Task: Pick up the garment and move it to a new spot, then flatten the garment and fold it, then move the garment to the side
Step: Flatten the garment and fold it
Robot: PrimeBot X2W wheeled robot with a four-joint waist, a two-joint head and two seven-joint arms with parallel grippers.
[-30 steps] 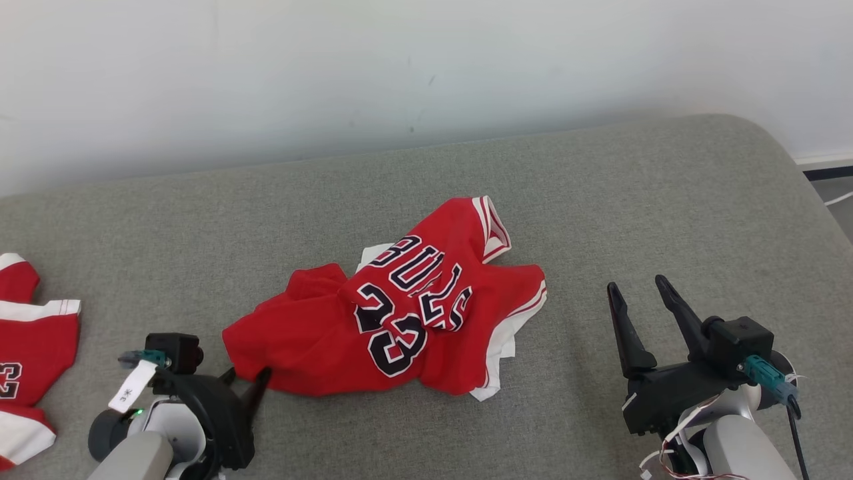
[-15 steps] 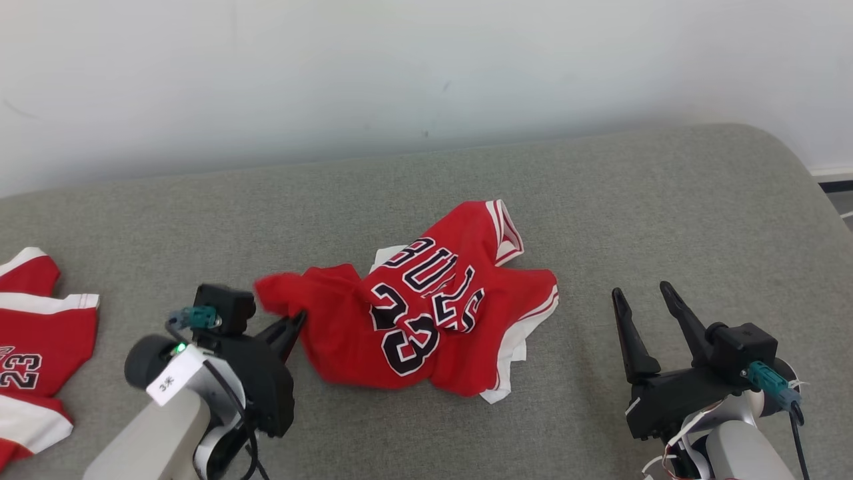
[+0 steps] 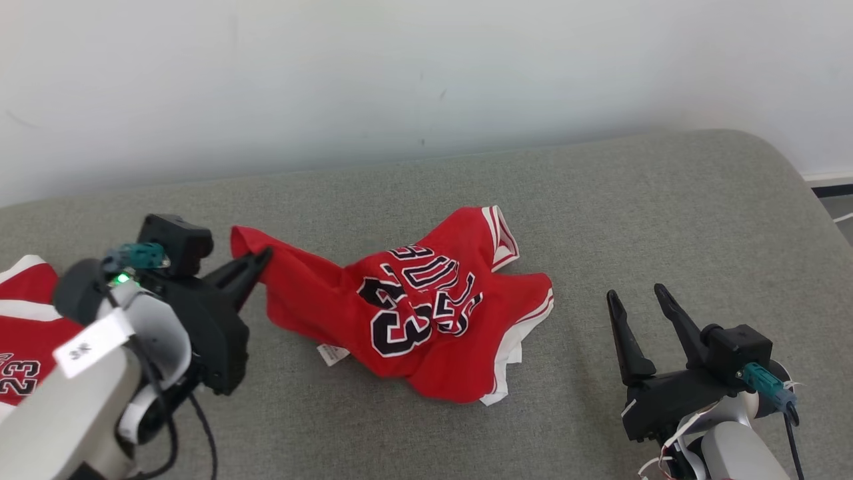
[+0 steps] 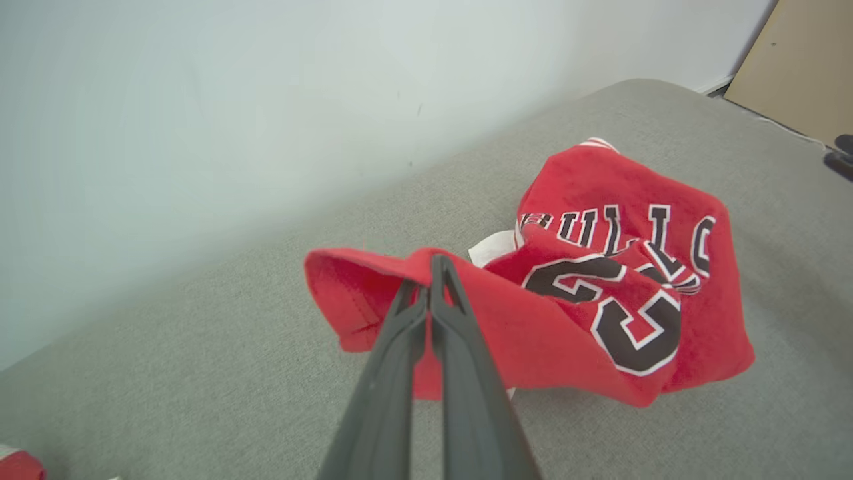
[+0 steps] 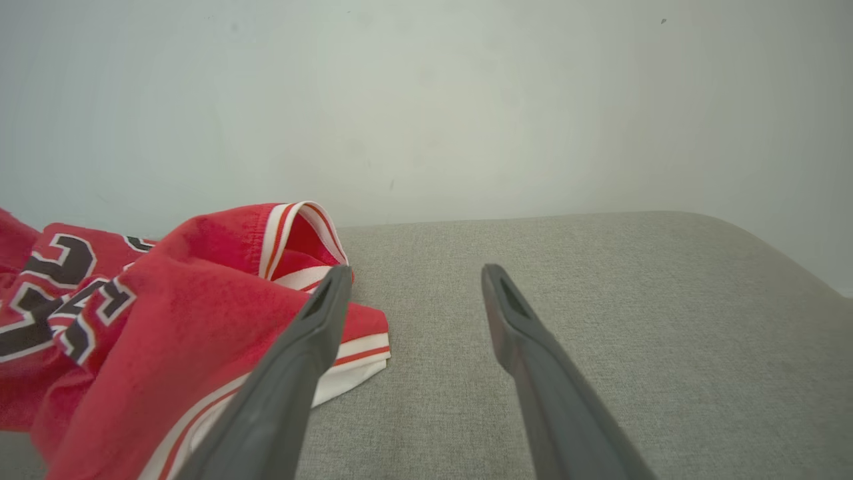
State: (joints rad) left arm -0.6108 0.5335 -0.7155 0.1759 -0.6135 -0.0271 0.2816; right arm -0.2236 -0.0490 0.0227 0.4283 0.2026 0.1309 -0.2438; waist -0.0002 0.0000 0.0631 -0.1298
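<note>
jersey [image 3: 426, 313]: red, black-and-white "23" and lettering, crumpled. It sat mid-cushion. Most of it lay on the fabric; its 10 o'clock corner was raised off the surface.
left gripper [image 3: 256, 260]: at 9 o'clock of the jersey. My fingers were pinched together on that raised corner. In my left wrist view the red cloth [image 4: 600, 280] folded over the fingertips [image 4: 433, 267] and sagged back toward the pile.
care tag [image 3: 331, 354]: small, white, stuck out from under the jersey's 7 o'clock edge, lying on the cushion.
trim: a white-and-red banded opening stood up at the jersey's 1 o'clock; a white-edged hem lay at 5 o'clock.
right gripper [image 3: 634, 291]: at 4 o'clock of the jersey, apart from it in the head view. Fingers were spread, nothing between them. In my right wrist view [image 5: 414, 270] one finger overlapped the striped hem [image 5: 166, 300]; I couldn't tell whether they touched.
cushion [image 3: 600, 200]: grey woven fabric, rounded corner at 2 o'clock.
second jersey [image 3: 26, 320]: same red with white bands and "23", at the 9 o'clock edge, partly behind my left forearm, well apart from the held one.
green light [image 3: 121, 278]: lit on my left wrist.
white label [image 3: 83, 343]: on my left forearm, text starting with "3", the rest too small to read.
wall [image 3: 400, 80]: pale, plain, behind the cushion at 12 o'clock.
</note>
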